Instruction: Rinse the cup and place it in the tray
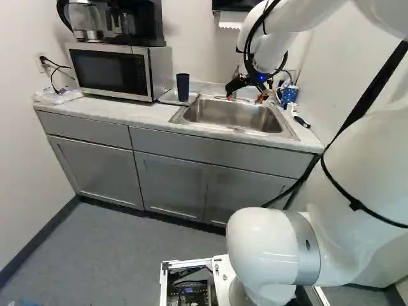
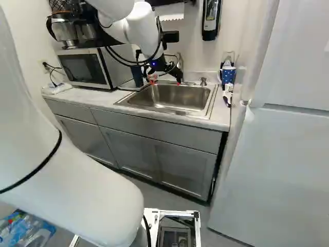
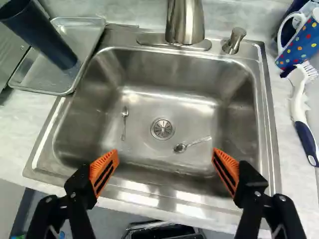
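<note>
"Talk me through my claw (image 2: 165, 80) first."

"Fingers spread wide, orange pads well apart, nothing in its hold. I have it up over the sink (image 3: 164, 92)."

"And the cup?"

"The dark cup (image 3: 42, 32) stands upright in the metal tray (image 3: 84, 31), off to the claw's side and ahead of it, past the rim on the microwave side. It's well apart from either finger."

"What's crowding it?"

"The microwave (image 1: 108, 71), just beside the tray. Whether the tray touches the sink's rim, I can't tell. The faucet (image 3: 185, 22) rises ahead of my fingers at the wall side, with a small metal knob (image 3: 234, 41) beside it."

"Anything in the basin?"

"Two spoons, one (image 3: 124, 122) on the tray side of the drain (image 3: 162, 129), the other (image 3: 192, 144) on its far side from the tray."

"And across from the tray?"

"A dotted mug (image 3: 299, 46) on the counter (image 1: 102, 108), and near it a brush (image 3: 300, 102) lying alongside the sink."

"Edges?"

"The counter's front edge runs beneath the fingers in the wrist view. The basin spreads wide ahead of them, up to the faucet. In the right base view a big white panel (image 2: 282, 154) takes up the right side, well apart from the claw."
</note>
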Motion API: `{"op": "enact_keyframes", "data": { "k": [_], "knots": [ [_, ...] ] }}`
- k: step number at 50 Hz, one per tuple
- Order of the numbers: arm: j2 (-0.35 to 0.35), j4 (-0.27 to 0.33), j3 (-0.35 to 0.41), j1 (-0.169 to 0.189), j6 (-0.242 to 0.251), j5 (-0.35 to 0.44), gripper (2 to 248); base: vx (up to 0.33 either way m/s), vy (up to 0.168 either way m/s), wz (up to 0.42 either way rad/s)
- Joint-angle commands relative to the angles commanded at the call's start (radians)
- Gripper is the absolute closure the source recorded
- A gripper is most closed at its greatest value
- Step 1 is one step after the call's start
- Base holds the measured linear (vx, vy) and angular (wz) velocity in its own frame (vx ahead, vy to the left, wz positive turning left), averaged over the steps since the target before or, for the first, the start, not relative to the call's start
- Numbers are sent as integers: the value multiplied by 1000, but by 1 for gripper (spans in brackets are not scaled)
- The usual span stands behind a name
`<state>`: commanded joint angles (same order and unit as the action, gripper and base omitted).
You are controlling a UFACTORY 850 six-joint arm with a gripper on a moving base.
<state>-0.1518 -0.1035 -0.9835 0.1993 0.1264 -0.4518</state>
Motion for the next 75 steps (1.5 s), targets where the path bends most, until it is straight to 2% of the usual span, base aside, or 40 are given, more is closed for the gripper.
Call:
{"op": "enact_keyframes", "data": {
  "k": [48,75],
  "knots": [
    [0,0,0,0,0,0,3,-83,64,-2],
    [0,0,0,0,0,0,3,-113,60,-162]
  ]
}}
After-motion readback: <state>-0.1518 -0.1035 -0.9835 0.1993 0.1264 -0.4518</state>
